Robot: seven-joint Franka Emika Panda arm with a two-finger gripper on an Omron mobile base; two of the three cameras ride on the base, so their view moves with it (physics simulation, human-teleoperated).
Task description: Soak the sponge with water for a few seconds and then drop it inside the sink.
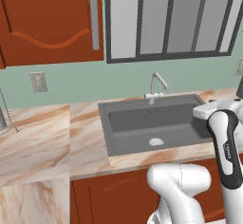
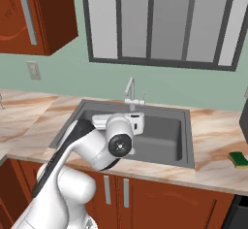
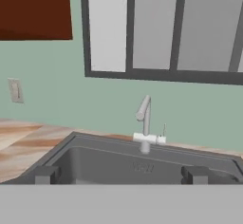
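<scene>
The sponge [image 2: 238, 159], green over a yellow layer, lies flat on the marble counter [image 2: 218, 140] to the right of the sink [image 2: 186, 140], near the counter's front edge and well apart from the arm. The dark grey basin sits empty of it, its round drain [image 1: 156, 142] showing and the faucet [image 3: 145, 123] standing at its back rim. The gripper [image 3: 121, 174] hangs above the sink with its fingers spread wide, holding nothing
</scene>
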